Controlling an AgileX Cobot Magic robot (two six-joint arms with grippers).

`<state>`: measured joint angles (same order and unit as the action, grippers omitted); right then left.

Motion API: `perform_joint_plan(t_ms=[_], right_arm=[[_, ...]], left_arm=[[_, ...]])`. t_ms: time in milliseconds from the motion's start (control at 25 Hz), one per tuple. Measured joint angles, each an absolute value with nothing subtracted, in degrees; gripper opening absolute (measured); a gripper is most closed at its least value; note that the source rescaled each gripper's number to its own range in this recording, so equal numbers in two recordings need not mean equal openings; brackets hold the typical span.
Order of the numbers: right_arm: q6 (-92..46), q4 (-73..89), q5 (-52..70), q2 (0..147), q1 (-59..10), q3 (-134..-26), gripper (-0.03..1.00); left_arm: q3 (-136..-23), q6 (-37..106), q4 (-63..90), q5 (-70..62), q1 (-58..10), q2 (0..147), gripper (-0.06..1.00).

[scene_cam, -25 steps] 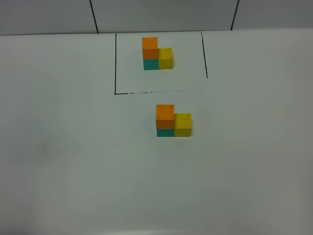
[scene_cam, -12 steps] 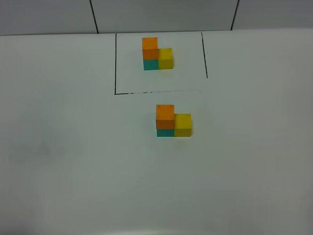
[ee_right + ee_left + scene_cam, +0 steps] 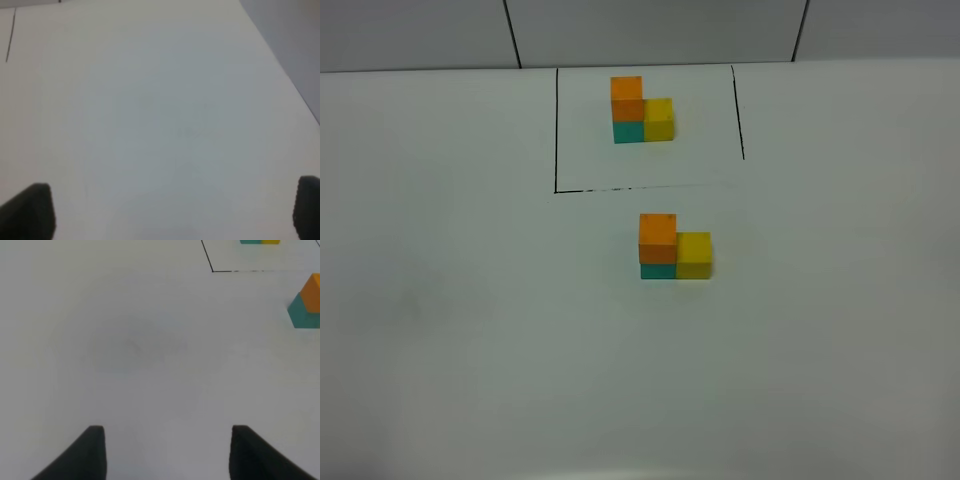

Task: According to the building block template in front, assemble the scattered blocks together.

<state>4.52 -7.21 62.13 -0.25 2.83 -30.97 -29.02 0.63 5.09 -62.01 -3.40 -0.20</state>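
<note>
The building block template (image 3: 641, 111) stands inside a black-lined rectangle at the back of the table: orange on teal, yellow at its side. In front of it the scattered blocks stand joined the same way: the orange cube (image 3: 657, 237) sits on the teal cube (image 3: 658, 270), with the yellow cube (image 3: 694, 254) touching at their right. The teal and orange cubes also show at the edge of the left wrist view (image 3: 306, 304). My left gripper (image 3: 167, 452) is open and empty over bare table. My right gripper (image 3: 175, 210) is open and empty, far from the blocks. Neither gripper shows in the exterior view.
The black outline (image 3: 556, 130) marks the template's area on the white table. A grey wall (image 3: 650, 30) with dark seams stands behind the table. The table's right edge (image 3: 280, 65) shows in the right wrist view.
</note>
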Motion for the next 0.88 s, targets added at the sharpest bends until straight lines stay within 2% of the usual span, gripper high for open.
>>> perform_joint_plan(t_ms=[160, 600, 880], right_arm=[[3.6, -7.2, 62.3, -0.4, 2.8, -30.1, 0.97], [3.8, -7.2, 62.5, -0.4, 4.8, -29.9, 0.79], [3.9, -7.1, 62.5, -0.4, 4.8, -29.8, 0.78]], left_arm=[[-29.0, 0.7, 5.1, -62.0, -3.4, -0.2, 0.21], [-29.0, 0.7, 5.1, -62.0, -3.4, -0.2, 0.21], [-29.0, 0.7, 5.1, -62.0, -3.4, -0.2, 0.21]])
